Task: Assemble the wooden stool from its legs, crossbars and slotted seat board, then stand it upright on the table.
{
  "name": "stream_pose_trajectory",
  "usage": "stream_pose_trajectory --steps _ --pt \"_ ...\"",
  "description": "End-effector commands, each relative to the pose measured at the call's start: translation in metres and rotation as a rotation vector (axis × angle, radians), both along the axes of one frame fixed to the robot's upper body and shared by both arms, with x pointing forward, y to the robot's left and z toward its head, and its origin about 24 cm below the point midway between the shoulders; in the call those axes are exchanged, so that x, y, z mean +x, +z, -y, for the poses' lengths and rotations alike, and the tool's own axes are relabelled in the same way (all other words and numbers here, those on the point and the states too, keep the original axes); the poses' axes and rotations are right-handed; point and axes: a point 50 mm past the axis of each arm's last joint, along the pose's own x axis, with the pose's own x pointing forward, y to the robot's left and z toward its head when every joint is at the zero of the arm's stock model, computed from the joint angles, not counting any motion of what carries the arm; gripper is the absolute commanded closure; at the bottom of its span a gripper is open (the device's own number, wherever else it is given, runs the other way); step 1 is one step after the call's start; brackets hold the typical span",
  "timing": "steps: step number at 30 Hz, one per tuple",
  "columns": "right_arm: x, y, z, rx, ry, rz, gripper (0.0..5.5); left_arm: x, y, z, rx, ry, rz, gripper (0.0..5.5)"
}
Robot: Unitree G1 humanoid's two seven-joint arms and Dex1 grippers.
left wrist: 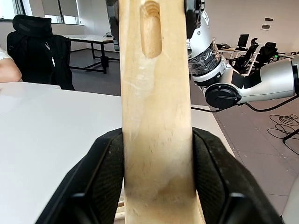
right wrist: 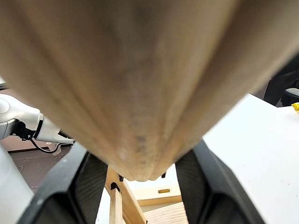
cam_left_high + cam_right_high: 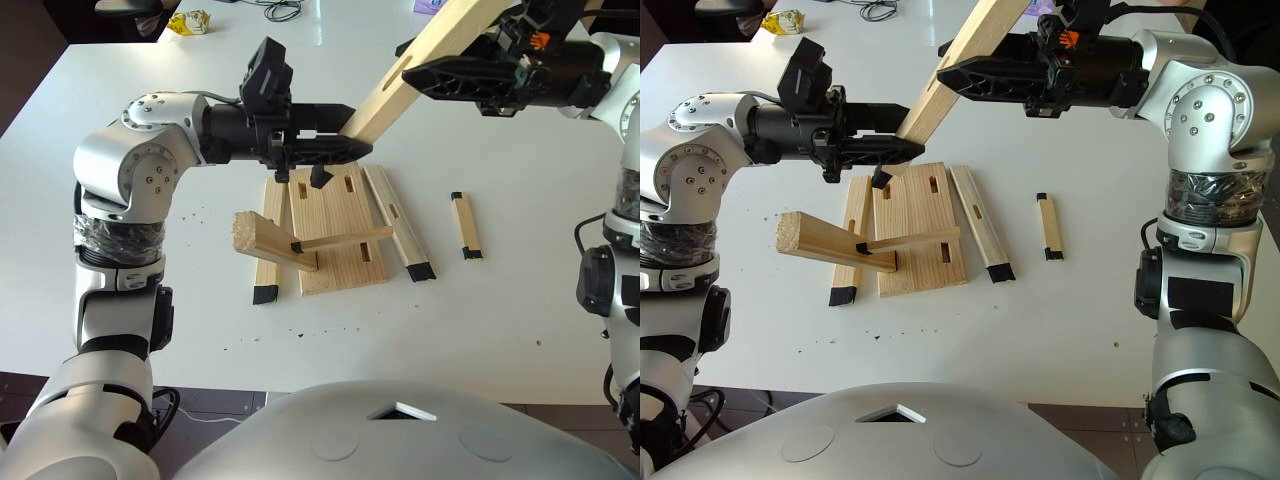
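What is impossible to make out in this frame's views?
- Top end of the leg: cut off by the upper edge, eye views.
- Its lower end: hidden inside the left gripper, eye views.
- Most of the board: blocked by the close, blurred leg, both wrist views.
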Motion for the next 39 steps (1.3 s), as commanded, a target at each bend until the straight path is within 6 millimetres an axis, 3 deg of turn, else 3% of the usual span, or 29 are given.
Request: stream_pose_trajectory --steps 1,11,12,20,25,29,33,36,39 --pt "-0.003 0.007 -0.005 -0.005 0.026 0.019 3.49 0.003 0.002 0.001 0.003 0.005 -0.008 3.46" --pt "0.0 0.002 -0.004 -0.026 -0.01 0.031 3.49 0.019 0.007 0.002 -0.036 0.119 -0.038 3.46" --pt "0.001 0.002 -0.005 -0.023 -0.02 0.035 3.49 0.02 0.005 0.002 -0.028 0.13 -0.065 3.09" --pt "0.006 0.01 0.005 -0.04 -0.122 0.137 3.49 0.024 -0.017 -0.012 0.103 0.229 -0.01 1.84" --pt "0.003 0.015 0.03 -0.123 -0.238 0.252 3.49 0.043 -0.027 -0.053 0.266 0.453 0.15 1.08" --pt "-0.018 0.001 0.058 -0.235 -0.303 0.248 3.49 0.028 -0.047 -0.097 0.425 0.5 0.165 1.02" --pt "-0.046 -0.019 0.073 -0.324 -0.335 0.216 3.49 -0.012 -0.072 -0.128 0.618 0.392 0.149 1.02" --pt "-0.065 -0.038 0.067 -0.376 -0.323 0.236 3.49 -0.042 -0.086 -0.127 0.697 0.244 0.151 1.02" --pt "-0.078 -0.052 0.053 -0.379 -0.287 0.247 3.49 -0.058 -0.091 -0.113 0.666 0.156 0.129 1.02"
